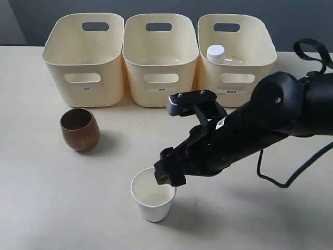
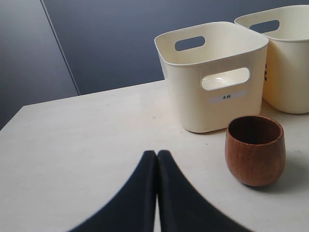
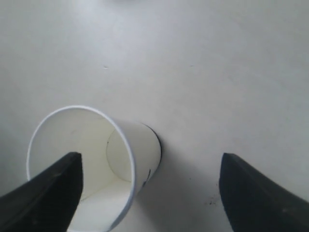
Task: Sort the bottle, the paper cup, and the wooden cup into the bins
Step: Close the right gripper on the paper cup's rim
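The white paper cup (image 1: pixel 153 197) stands upright near the table's front. My right gripper (image 1: pixel 167 173) is open right at its rim. In the right wrist view one finger (image 3: pixel 50 191) is over the paper cup's (image 3: pixel 91 159) mouth and the other finger (image 3: pixel 258 193) stands well outside it, so the near wall lies between them. The wooden cup (image 1: pixel 79 128) stands upright at the left, in front of the left bin (image 1: pixel 56 65). The bottle's white cap (image 1: pixel 215 52) shows inside the right bin (image 1: pixel 260 73). My left gripper (image 2: pixel 157 154) is shut and empty, short of the wooden cup (image 2: pixel 255 151).
The middle bin (image 1: pixel 136 73) looks empty, as does the left one. A black cable (image 1: pixel 276 179) hangs in a loop from the right arm. The left bin (image 2: pixel 193 96) carries a small label on its front.
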Controlling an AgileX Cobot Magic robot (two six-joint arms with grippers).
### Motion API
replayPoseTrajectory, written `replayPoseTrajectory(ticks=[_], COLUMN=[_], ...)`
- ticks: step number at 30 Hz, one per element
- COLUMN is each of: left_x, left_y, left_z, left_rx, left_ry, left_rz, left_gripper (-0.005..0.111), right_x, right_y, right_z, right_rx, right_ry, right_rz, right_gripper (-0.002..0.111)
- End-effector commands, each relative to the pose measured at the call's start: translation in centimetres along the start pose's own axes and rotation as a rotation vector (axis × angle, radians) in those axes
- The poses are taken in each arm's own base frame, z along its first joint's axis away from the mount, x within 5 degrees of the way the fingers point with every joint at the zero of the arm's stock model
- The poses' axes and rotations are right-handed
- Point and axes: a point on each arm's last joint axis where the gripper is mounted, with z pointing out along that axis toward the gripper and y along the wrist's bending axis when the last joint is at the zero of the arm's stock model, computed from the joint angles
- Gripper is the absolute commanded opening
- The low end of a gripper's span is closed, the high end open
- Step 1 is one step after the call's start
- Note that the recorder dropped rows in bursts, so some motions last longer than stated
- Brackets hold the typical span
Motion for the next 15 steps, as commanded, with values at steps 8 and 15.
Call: replayPoseTrajectory(ticks=[8,15], left_x=[0.0,0.0], left_y=[0.0,0.0], left_z=[0.0,0.0], left_rx=[0.003,0.003], left_ry=[-0.005,-0.005], left_rz=[-0.002,-0.002], left_gripper=[0.000,0.000], right_x=[0.5,0.2], right_y=[-0.9,-1.1], right_z=[2.4,2.4], right_rx=[0.023,0.039], right_ry=[0.063,0.026], right_rz=[0.036,0.035], right_gripper=[0.057,0.054])
